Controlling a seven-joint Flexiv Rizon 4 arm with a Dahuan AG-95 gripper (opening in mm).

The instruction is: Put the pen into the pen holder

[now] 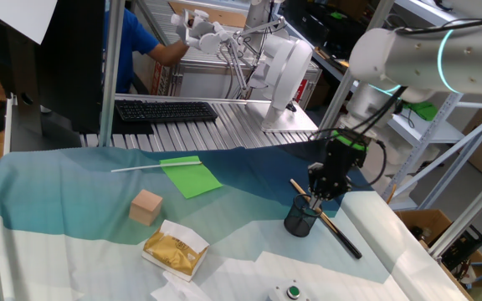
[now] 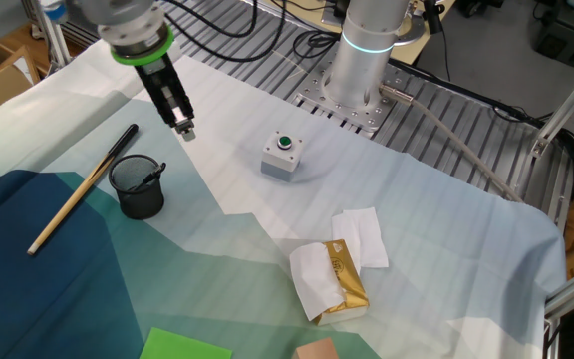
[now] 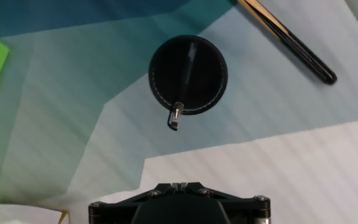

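Leaning in pen holder [image 3: 188, 74], pen [image 3: 184, 84].

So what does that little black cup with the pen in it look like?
The pen holder is a small round black cup that looks like mesh, open at the top. It stands upright on the pale part of the cloth. The pen leans inside it, its silvery clip end poking over the rim. A long brown-and-black stick lies beside it; whether they touch is unclear. The gripper hangs above, shut, not touching it.
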